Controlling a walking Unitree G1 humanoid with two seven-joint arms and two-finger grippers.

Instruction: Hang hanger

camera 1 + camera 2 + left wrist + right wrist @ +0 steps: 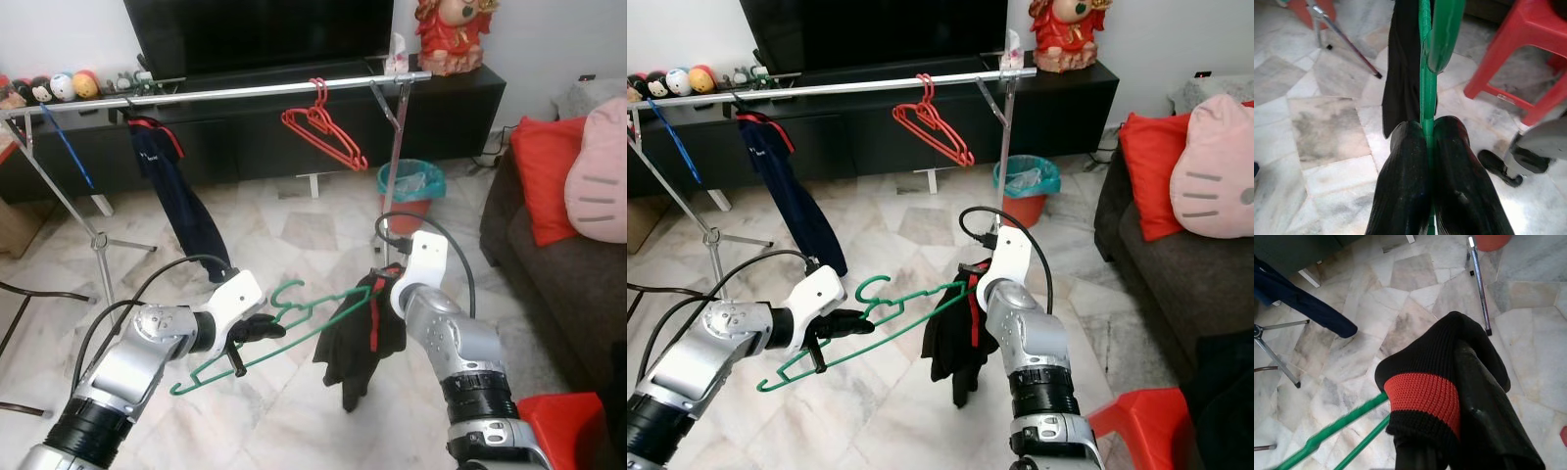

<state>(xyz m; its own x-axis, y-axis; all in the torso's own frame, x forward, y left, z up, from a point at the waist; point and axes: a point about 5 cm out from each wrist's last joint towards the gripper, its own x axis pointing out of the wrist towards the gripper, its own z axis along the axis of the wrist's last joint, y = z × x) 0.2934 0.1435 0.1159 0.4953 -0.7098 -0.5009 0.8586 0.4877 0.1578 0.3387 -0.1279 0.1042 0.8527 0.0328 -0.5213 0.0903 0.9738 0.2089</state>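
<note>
The green plastic hanger [257, 338] hangs in mid-air above the marble floor, tilted so its hook end rises toward the middle and its long bar slopes down to the robot's left. A black garment with a red band [359, 336] (knitted, by the look of the cuff) drapes from the right gripper beside the hanger's right end, dangling clear of the floor.

Rail [225, 91] has open stretches: between navy garment [176, 201] and red hangers [328, 127], and left of the navy garment up to the blue rod [69, 147]. Right upright [397, 166] blocks the rail's far end, teal bin [411, 191] just behind it. Red stool [1141, 421] and sofa [558, 284] crowd the right side. Marble floor [294, 235] ahead is open.
</note>
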